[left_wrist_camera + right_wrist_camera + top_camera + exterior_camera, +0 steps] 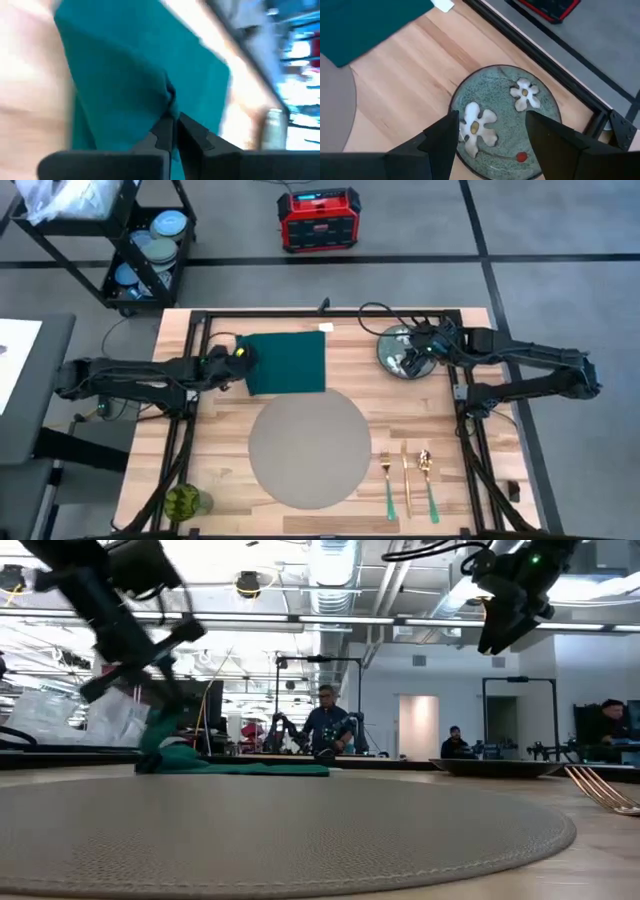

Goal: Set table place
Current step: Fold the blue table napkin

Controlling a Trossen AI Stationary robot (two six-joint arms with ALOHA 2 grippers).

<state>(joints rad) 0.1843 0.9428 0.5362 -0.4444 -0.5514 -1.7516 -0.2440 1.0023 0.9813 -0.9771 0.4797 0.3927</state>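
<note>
On placemat (308, 448) nothing yet; left gripper (174, 131) pinches napkin (285, 362), right gripper (491, 131) open above plate (505, 117); cutlery (405, 477) laid.

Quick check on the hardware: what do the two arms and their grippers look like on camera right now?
Both arms are dark, jointed tubes with black cables along them. The left gripper has two flat black fingers tapering to narrow tips. The right gripper has broad, angular matte-black fingers; in the low view a small green light glows on that arm's wrist.
</note>
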